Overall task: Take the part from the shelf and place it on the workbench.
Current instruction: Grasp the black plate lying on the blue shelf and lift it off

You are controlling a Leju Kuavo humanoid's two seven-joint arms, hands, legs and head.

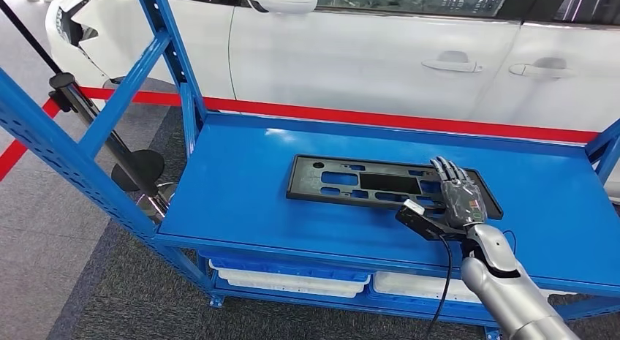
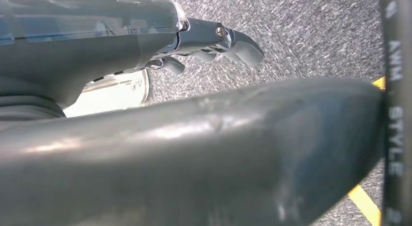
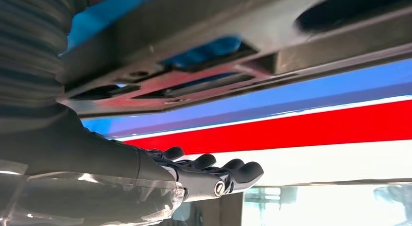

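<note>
The black plastic part (image 1: 387, 185), a long flat panel with rectangular cut-outs, lies flat on the blue workbench (image 1: 241, 186), and the right hand (image 1: 457, 194) is extended over its right end with the fingers stretched out straight and side by side. From the head view the palm looks to lie on or just above the panel; in the right wrist view a band of bench, red belt and car shows between the outstretched fingers (image 3: 233, 170) and the part (image 3: 204, 65), so the hand appears flat and grasping nothing, though I cannot tell whether it touches the panel. Beyond the fingertips the bench runs on bare to its raised back edge, with a red barrier belt (image 1: 409, 121) and a white car (image 1: 380, 55) behind. To the left of the hand the panel stretches away, then open blue surface as far as the blue upright frame (image 1: 88, 135). The near edge of the bench lies just behind the wrist. The left hand (image 2: 214, 41) hangs over grey carpet (image 2: 311, 36), its fingers loosely bent with nothing in them.
</note>
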